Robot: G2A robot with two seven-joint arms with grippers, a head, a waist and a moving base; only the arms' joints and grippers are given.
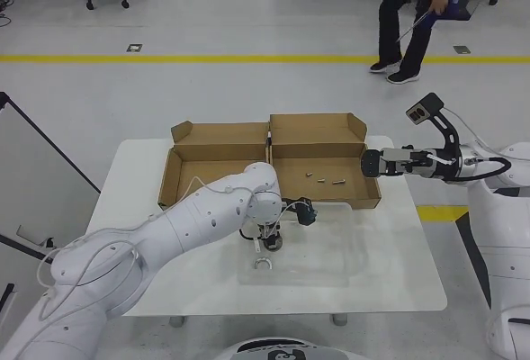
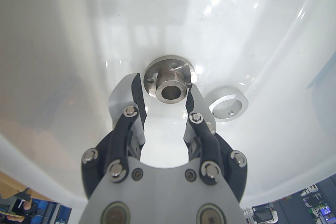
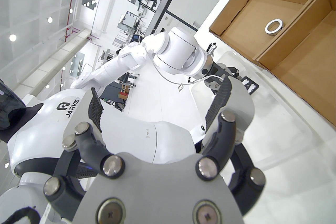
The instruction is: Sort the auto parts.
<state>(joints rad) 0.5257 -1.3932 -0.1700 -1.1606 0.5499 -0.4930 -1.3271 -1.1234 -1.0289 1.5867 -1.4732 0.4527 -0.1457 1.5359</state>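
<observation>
Left gripper (image 2: 164, 85) astride flanged hub (image 2: 170, 70) (jaws apart)

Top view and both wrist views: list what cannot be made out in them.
Top view: the small parts in the right cardboard box are too small to identify.
Top view: the left hand and wrist cover the flanged hub.
Right wrist view: the picture's edge cuts off much of that box's floor.
Left wrist view: whether the pads touch the hub is unclear.
</observation>
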